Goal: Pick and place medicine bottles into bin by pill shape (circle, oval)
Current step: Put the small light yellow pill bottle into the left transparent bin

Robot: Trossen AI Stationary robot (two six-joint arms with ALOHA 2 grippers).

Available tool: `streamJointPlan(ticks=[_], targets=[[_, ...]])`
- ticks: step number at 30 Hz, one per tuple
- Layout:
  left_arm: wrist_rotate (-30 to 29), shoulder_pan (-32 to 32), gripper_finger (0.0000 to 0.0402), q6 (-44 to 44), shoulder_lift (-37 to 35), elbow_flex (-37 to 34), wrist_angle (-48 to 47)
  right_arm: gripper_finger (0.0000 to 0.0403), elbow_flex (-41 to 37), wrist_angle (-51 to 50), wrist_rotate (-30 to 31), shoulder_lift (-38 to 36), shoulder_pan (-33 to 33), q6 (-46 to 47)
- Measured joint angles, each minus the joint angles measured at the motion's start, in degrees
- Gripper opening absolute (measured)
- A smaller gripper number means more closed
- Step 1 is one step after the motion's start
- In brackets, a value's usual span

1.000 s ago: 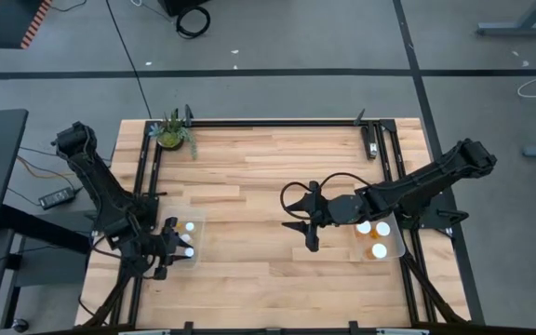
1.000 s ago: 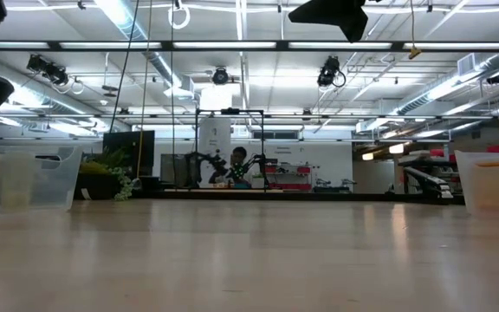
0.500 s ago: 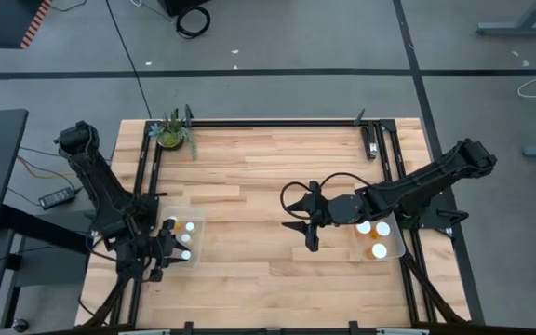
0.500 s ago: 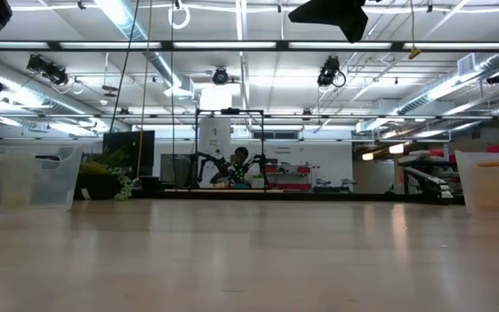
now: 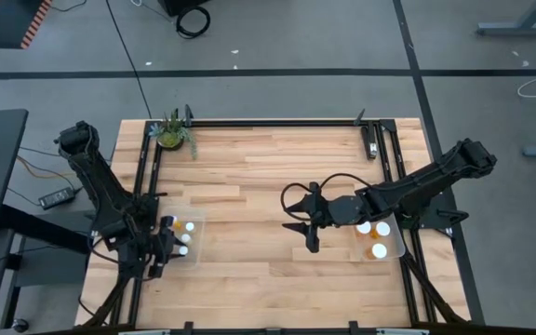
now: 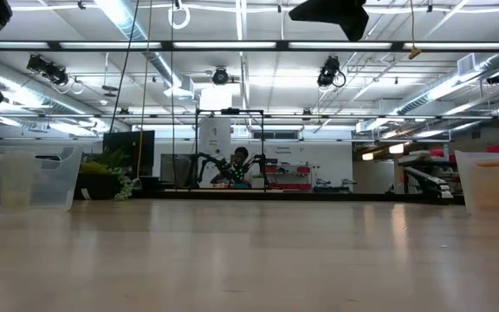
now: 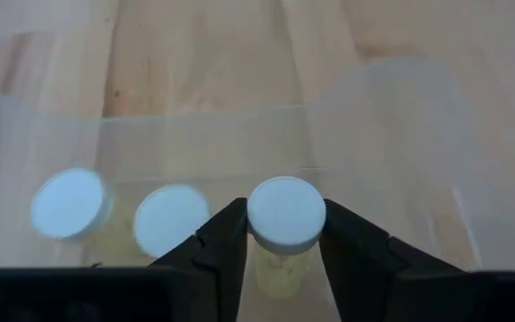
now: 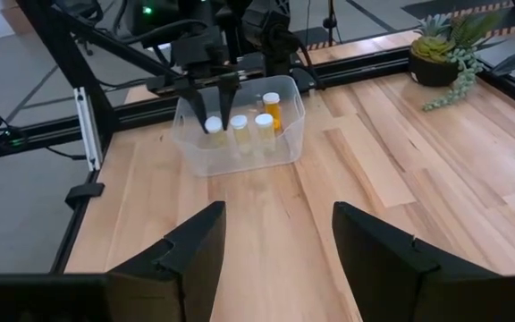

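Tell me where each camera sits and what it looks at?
High: above the table, looking down; both arms, left gripper over the left bin.
Low: table height, looking into the room.
Left wrist: between its fingers, a white-capped bottle.
Right wrist: across the table; shares that left bin with high.
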Motion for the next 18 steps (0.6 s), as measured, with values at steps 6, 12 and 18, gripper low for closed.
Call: streamJointPlan(ticks=[6, 12, 18], targets=[[-0.09, 0.07, 0.0136, -3.41, 0.00, 0.00, -3.22, 0.0214, 0.00, 0.04, 0.00, 0.00, -0.01, -0.11], [-0.12, 0.07, 0.0151, -4.20, 0.00, 0.00, -4.08, 0.0214, 0.00, 0.04, 0.00, 0.00, 0.00, -0.19], [0.75, 0.07, 0.0139, -4.55, 0.00, 0.00, -4.13, 0.0214, 0.00, 0.02, 0.00, 0.00, -0.01, -0.76]])
